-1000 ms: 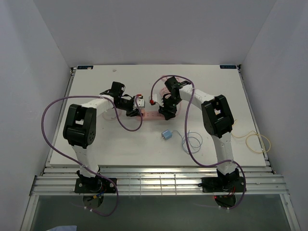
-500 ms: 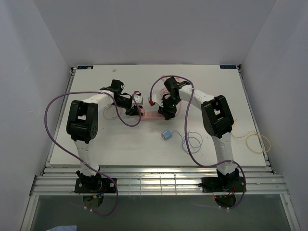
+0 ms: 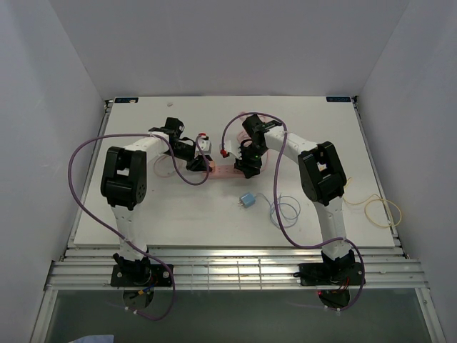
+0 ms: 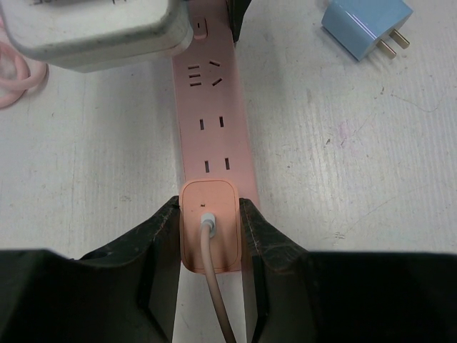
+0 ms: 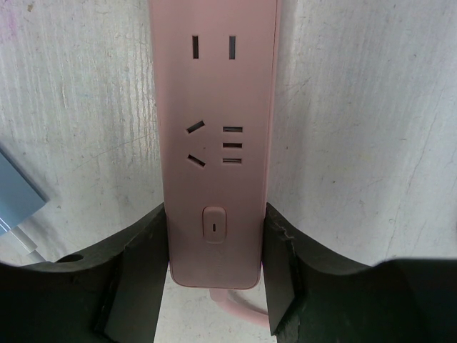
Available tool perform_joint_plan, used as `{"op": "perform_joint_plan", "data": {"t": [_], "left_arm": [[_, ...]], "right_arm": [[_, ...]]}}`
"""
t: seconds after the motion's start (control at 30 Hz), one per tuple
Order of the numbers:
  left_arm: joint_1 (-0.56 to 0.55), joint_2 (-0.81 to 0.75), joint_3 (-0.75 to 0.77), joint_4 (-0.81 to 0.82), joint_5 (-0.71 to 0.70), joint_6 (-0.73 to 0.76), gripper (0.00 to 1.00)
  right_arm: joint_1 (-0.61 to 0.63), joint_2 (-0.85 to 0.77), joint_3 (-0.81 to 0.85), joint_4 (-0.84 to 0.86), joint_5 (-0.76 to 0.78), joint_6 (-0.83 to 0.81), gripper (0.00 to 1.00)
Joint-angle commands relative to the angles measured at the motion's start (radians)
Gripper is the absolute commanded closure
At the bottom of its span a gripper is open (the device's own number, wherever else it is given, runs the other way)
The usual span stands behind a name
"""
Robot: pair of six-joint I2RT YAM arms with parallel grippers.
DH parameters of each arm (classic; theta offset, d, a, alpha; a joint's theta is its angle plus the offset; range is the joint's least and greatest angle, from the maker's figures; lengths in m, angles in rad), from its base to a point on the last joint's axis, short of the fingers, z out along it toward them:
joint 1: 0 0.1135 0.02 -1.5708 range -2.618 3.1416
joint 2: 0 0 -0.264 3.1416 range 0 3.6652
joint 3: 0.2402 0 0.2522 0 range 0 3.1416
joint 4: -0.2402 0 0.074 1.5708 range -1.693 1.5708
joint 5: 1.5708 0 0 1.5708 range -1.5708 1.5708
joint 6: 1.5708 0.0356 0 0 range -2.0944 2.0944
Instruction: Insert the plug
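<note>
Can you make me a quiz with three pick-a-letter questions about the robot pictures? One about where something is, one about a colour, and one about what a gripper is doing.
1. Where is the blue charger?
A. On the table, apart from the power strip
B. Plugged into the strip
C. In the right gripper

2. What colour is the power strip?
A. White
B. Pink
C. Green

3. What is the left gripper doing?
A. Hanging open over bare table
B. Holding the blue charger
C. Closed on the pink plug

Answers:
1 A: the blue charger lies on the table with its prongs bare, beside the power strip, not on it.
2 B: the strip is pink along its whole length.
3 C: the left gripper has a finger pressed on each side of the pink plug.
</note>
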Motion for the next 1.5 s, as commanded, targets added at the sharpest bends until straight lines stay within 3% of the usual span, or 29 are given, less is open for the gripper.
{"op": "perform_joint_plan", "data": {"t": [0.0,0.23,0.37,0.57,0.77,0.8,0.83,1.03,1.1,1.13,1.17,1.23,1.33,1.37,1.47], "left_arm": [[0.025,0.161,-0.106,-0.271,-0.39,-0.004,1.0],[0.026,0.159,-0.1,-0.253,-0.389,-0.03,1.0],[0.028,0.148,-0.066,-0.245,-0.369,-0.061,0.79],[0.029,0.132,-0.011,-0.3,-0.347,-0.05,0.72],[0.031,0.109,0.001,-0.334,-0.332,-0.042,0.56],[0.031,0.104,0.007,-0.336,-0.324,-0.045,0.52],[0.031,0.102,0.009,-0.336,-0.323,-0.049,0.42],[0.031,0.082,0.041,-0.337,-0.291,-0.071,0.3],[0.031,0.073,0.049,-0.343,-0.275,-0.069,0.12],[0.031,0.066,0.056,-0.343,-0.271,-0.07,0.11],[0.031,0.064,0.062,-0.345,-0.267,-0.075,0.02],[0.031,0.056,0.085,-0.353,-0.257,-0.085,0.02],[0.031,0.027,0.11,-0.362,-0.235,-0.095,0.02],[0.031,0.007,0.13,-0.363,-0.219,-0.111,0.02],[0.031,-0.043,0.173,-0.373,-0.202,-0.148,0.02]], "right_arm": [[0.034,0.026,-0.019,-0.046,0.024,0.006,0.92],[0.042,0.013,-0.025,-0.04,0.027,0.009,0.92],[0.045,0.014,-0.023,-0.04,0.027,0.01,0.92],[0.049,0.005,-0.026,-0.032,0.024,0.015,0.92],[0.053,-0.007,-0.035,-0.024,0.026,0.018,0.92],[0.054,-0.009,-0.035,-0.023,0.027,0.018,0.92],[0.056,-0.012,-0.035,-0.023,0.027,0.018,0.92],[0.062,-0.018,-0.043,-0.011,0.023,0.024,0.92],[0.063,-0.018,-0.042,-0.011,0.024,0.023,0.92],[0.065,-0.018,-0.04,-0.009,0.026,0.023,0.92],[0.065,-0.017,-0.037,-0.007,0.027,0.023,0.92],[0.065,-0.02,-0.032,-0.006,0.023,0.027,0.91],[0.065,-0.027,-0.029,0.003,0.017,0.044,0.74],[0.066,-0.029,-0.026,0.012,0.014,0.047,0.59],[0.068,-0.044,-0.023,0.04,-0.006,0.067,0.43]]}}
